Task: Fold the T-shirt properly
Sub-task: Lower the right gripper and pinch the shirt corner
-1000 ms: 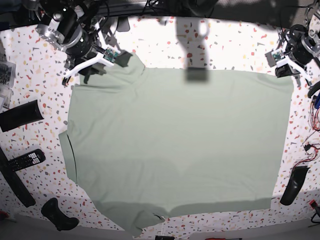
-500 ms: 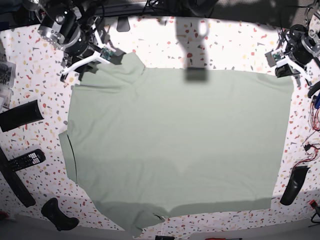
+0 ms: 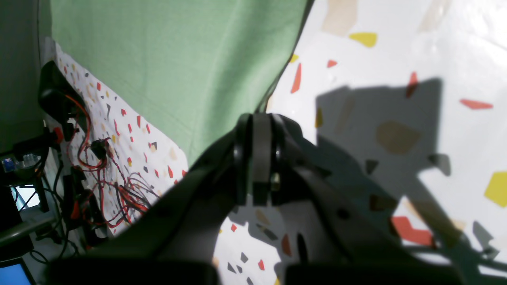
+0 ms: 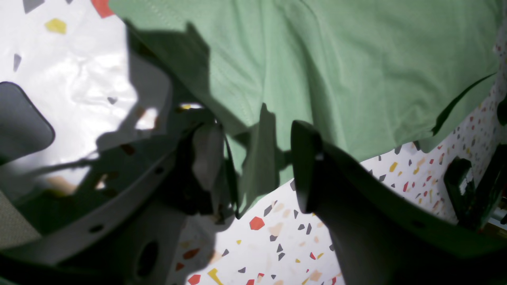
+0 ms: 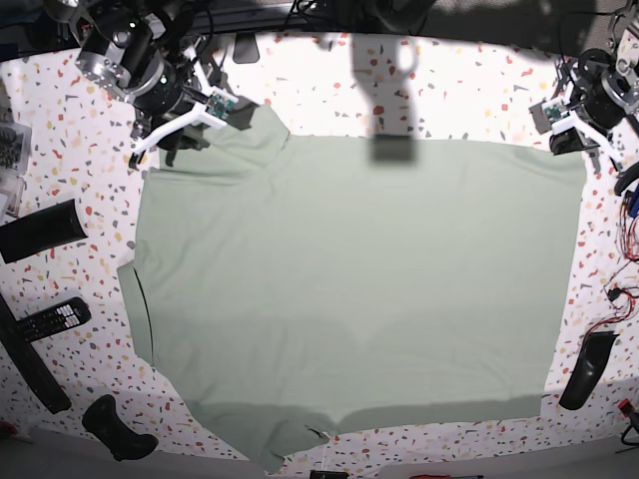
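Observation:
The pale green T-shirt (image 5: pixel 349 279) lies spread flat over most of the speckled table (image 5: pixel 469 90). My right gripper (image 5: pixel 158 148) hovers at the shirt's top left corner. In the right wrist view this gripper (image 4: pixel 257 166) is open, and a dark fold of the shirt (image 4: pixel 317 59) lies between its jaws. My left gripper (image 5: pixel 564 138) sits at the shirt's top right corner. The left wrist view shows it (image 3: pixel 257 122) shut, its tips right at the edge of the shirt (image 3: pixel 178 59). Whether any cloth is pinched there I cannot tell.
A remote control (image 5: pixel 52 319), a black bar (image 5: pixel 40 230) and a black controller (image 5: pixel 118 429) lie along the left edge. On the right are red wires (image 5: pixel 624 289) and a black curved object (image 5: pixel 586 369). The wire tangle (image 3: pixel 99 166) lies beside the shirt's edge.
The right arm shifted slightly up and left, then came back a little, staying at the top left corner. The shirt and the left arm have not moved.

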You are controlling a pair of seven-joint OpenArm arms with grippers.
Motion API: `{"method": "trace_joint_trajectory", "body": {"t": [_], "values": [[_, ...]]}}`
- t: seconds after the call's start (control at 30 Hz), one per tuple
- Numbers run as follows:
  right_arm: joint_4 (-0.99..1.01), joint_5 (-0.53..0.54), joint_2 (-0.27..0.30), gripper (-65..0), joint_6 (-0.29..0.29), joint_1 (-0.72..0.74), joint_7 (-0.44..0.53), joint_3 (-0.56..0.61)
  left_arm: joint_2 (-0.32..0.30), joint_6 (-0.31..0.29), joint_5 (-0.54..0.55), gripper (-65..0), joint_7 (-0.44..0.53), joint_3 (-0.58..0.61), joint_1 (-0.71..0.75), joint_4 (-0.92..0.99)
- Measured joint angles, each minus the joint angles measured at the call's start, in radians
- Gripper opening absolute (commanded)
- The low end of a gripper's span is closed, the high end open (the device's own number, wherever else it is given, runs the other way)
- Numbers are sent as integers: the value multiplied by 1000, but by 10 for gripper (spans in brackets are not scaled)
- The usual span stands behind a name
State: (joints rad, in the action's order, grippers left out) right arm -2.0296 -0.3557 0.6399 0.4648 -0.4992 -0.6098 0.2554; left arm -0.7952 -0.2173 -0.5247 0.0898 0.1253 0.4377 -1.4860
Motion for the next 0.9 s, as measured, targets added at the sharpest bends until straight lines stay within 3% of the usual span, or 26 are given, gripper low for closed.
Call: {"method": "trace_joint_trajectory", "body": {"t": [0.1, 0.43, 0.9], "values": [[19, 2, 0, -374, 33, 0, 1, 0, 0, 0, 0, -650, 0, 0, 0, 0], [71, -86, 0, -374, 25, 0, 97, 0, 0, 0, 0, -650, 0, 0, 0, 0], [81, -85, 0, -374, 25, 2, 177, 0, 0, 0, 0, -650, 1, 0, 0, 0]]}}
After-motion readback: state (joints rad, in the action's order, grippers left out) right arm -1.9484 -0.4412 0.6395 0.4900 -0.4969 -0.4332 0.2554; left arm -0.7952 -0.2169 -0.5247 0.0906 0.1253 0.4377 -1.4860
